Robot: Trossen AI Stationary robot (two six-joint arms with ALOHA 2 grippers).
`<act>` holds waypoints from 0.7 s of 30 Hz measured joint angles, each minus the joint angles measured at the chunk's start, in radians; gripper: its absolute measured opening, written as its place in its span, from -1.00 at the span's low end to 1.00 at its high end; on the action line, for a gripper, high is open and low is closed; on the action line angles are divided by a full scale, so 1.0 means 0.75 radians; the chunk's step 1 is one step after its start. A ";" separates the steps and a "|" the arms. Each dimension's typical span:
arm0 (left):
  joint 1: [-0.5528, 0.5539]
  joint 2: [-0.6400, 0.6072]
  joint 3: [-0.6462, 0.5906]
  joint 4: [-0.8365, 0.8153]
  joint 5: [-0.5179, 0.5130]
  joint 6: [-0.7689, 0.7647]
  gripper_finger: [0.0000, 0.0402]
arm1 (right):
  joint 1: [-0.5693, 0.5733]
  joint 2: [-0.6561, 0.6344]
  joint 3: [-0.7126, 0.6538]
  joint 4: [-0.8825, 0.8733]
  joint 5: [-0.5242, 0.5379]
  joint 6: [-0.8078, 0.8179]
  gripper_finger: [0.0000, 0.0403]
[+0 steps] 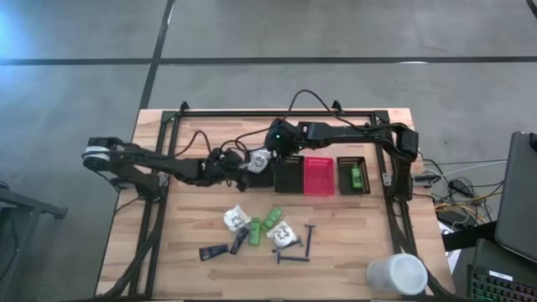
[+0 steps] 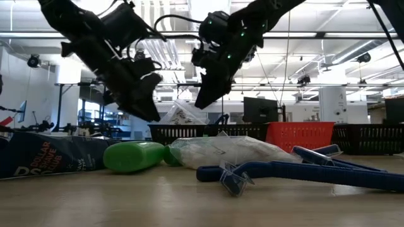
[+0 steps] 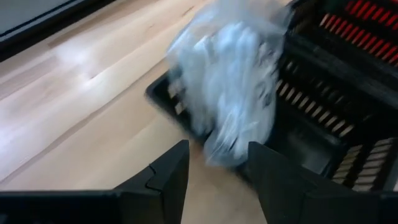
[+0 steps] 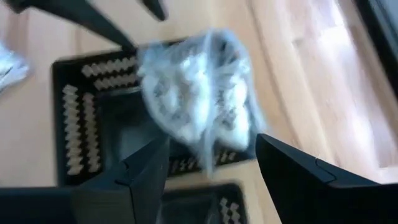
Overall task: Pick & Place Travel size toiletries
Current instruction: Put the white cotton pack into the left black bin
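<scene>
Wooden table (image 1: 193, 273) under both arms, white crinkly packet (image 1: 259, 161) at rim of leftmost black bin (image 1: 291, 174), left gripper (image 3: 217, 171) part open just short of packet, holding nothing, right gripper (image 4: 211, 165) part open above it, other toiletries (image 1: 256, 231) loose nearer front edge.

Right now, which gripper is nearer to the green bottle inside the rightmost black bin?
The right one. The right gripper is by the leftmost black bin, two bins from the green bottle. The left gripper is farther left, beyond the white packet.

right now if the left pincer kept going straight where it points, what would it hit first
Probably the white crinkly packet just ahead of the left pincer, with the black mesh bin behind it; depth is unclear.
</scene>
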State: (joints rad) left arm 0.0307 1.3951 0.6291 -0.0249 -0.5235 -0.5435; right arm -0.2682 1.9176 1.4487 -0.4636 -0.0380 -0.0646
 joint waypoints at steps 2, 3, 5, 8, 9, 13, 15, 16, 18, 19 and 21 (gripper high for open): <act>-0.001 -0.045 -0.013 -0.047 -0.004 -0.023 -0.16 | -0.012 0.010 0.000 0.014 0.000 0.001 0.13; -0.002 -0.069 -0.020 -0.061 -0.007 -0.030 -0.16 | -0.014 0.014 -0.001 0.010 -0.001 0.000 0.11; -0.003 -0.122 -0.037 -0.078 -0.009 -0.037 -0.16 | -0.017 0.027 0.002 0.048 -0.011 0.001 0.08; -0.004 -0.207 -0.070 -0.080 -0.019 -0.035 -0.16 | -0.022 0.035 0.000 0.042 -0.051 0.001 0.02; -0.004 -0.237 -0.084 -0.083 -0.028 -0.035 -0.16 | -0.022 0.038 0.001 0.051 -0.052 0.002 0.00; -0.005 -0.347 -0.138 -0.092 -0.062 -0.042 -0.16 | -0.023 0.055 0.000 0.063 -0.052 0.002 -0.11; -0.005 -0.397 -0.162 -0.086 -0.072 -0.042 -0.16 | -0.026 0.060 0.000 0.063 -0.052 0.009 -0.17; -0.004 -0.422 -0.174 -0.087 -0.073 -0.043 -0.16 | -0.027 0.067 0.000 0.068 -0.052 0.009 -0.20; -0.004 -0.460 -0.193 -0.085 -0.073 -0.043 -0.16 | -0.029 0.080 0.001 0.085 -0.052 0.008 -0.27; -0.004 -0.476 -0.201 -0.087 -0.073 -0.043 -0.16 | -0.031 0.084 0.000 0.075 -0.051 0.007 -0.31; -0.004 -0.504 -0.213 -0.088 -0.073 -0.045 -0.16 | -0.031 0.097 0.000 0.080 -0.051 0.007 -0.38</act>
State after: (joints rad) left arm 0.0277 1.0171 0.4695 -0.0910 -0.5781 -0.5774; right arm -0.2916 1.9900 1.4490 -0.4034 -0.0765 -0.0593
